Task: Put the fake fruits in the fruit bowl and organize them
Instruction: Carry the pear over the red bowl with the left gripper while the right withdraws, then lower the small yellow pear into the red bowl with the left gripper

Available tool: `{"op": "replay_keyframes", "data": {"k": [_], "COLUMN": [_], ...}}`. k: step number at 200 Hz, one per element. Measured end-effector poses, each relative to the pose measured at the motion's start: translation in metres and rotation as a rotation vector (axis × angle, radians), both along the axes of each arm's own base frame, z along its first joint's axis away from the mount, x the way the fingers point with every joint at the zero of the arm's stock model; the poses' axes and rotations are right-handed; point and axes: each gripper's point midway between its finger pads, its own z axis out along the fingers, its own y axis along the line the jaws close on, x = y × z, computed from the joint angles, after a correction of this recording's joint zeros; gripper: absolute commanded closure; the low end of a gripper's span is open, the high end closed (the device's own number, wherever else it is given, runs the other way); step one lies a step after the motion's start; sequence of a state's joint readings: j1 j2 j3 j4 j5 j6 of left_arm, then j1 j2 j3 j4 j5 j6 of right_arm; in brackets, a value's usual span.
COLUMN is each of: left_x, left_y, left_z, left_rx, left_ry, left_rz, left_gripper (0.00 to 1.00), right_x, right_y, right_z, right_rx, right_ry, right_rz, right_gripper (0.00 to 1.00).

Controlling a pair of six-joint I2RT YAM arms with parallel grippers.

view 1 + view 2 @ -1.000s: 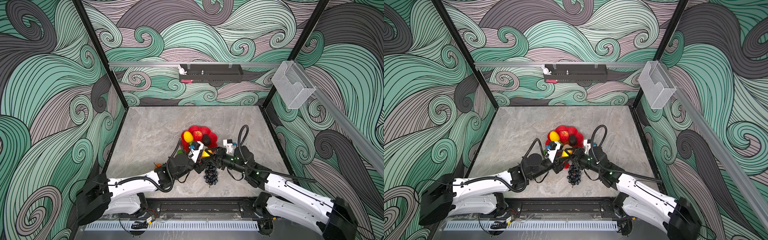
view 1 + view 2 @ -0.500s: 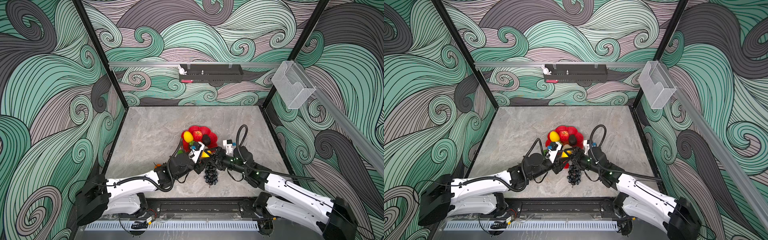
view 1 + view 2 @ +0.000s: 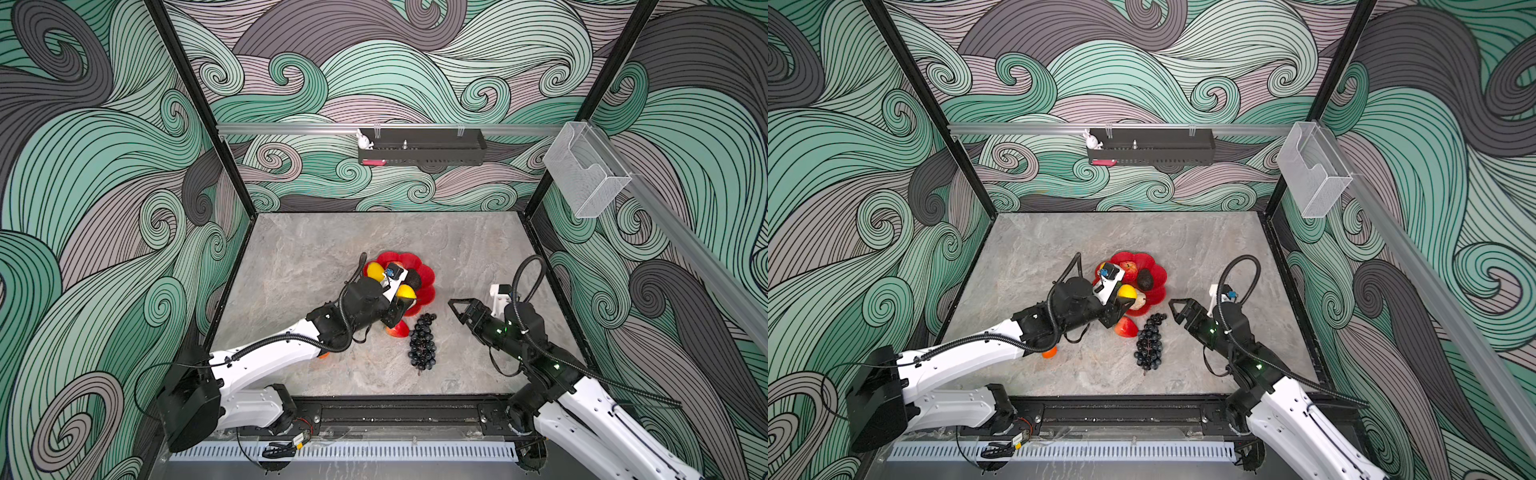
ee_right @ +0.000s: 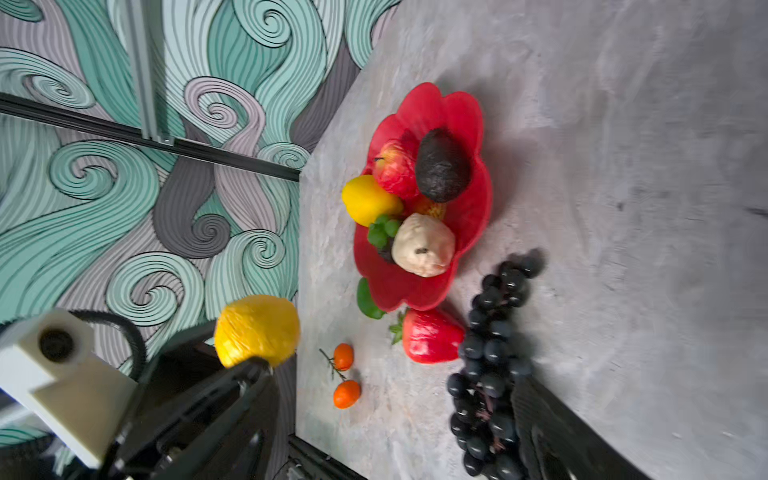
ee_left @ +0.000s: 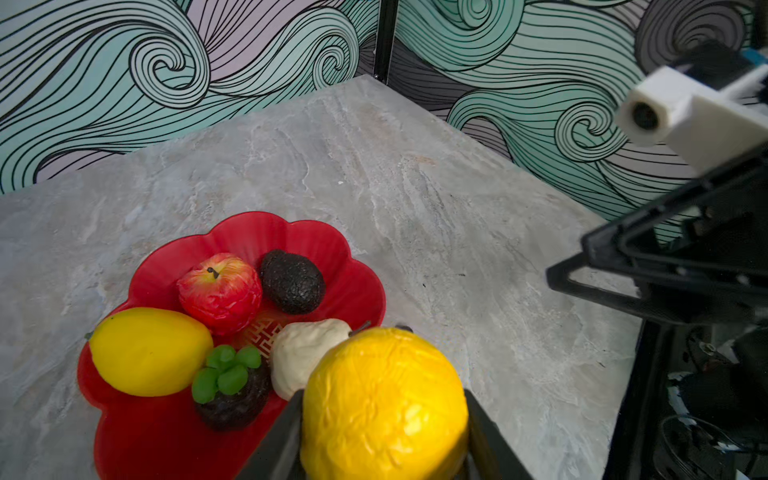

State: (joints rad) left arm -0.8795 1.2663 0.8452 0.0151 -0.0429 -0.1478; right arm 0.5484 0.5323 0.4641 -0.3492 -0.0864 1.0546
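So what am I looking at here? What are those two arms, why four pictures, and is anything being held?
They are two robot arms, each ending in a pincer-like gripper, over a grey table. Two pictures look down from overhead; the other two come from a camera on each wrist. The left gripper grips a yellow lemon over the edge of the red flower-shaped bowl, which holds an apple, avocado, yellow pear and cream lumpy fruit. The right gripper is open and empty. A grape bunch, strawberry, lime and two small oranges lie on the table.
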Motion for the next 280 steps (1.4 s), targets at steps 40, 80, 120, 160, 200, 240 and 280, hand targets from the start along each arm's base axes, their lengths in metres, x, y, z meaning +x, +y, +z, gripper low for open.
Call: {"op": "replay_keyframes", "data": {"k": [40,80,120,160,200,240,280], "left_x": [0.037,0.079,0.111,0.135,0.156,0.174,0.186], "left_y": [-0.002,-0.011,-0.022,-0.037,-0.046,-0.049,-0.051], "left_z": [-0.007,-0.021,-0.039,-0.058,-0.074,-0.083,-0.093], "left_rx": [0.106,0.194,0.261,0.314,0.355,0.405,0.449], "left_ry": [0.065,0.143,0.210,0.249,0.262,0.251,0.245], "left_rz": [0.042,0.086,0.110,0.119,0.141,0.171,0.192], "left_gripper": [0.54,0.54,0.54,0.54,0.53,0.53,0.53], "right_x": [-0.022,-0.035,-0.041,-0.046,-0.052,-0.053,-0.053], "right_y": [-0.013,-0.016,-0.017,-0.017,-0.018,-0.018,-0.018], "right_z": [-0.039,-0.060,-0.061,-0.060,-0.071,-0.073,-0.073], "right_rx": [-0.068,-0.107,-0.123,-0.111,-0.113,-0.115,-0.118], "right_ry": [0.075,0.139,0.133,0.122,0.142,0.146,0.145], "right_rz": [0.018,0.048,0.078,0.094,0.103,0.104,0.106], "right_gripper": [0.12,0.11,0.11,0.11,0.11,0.11,0.10]}}
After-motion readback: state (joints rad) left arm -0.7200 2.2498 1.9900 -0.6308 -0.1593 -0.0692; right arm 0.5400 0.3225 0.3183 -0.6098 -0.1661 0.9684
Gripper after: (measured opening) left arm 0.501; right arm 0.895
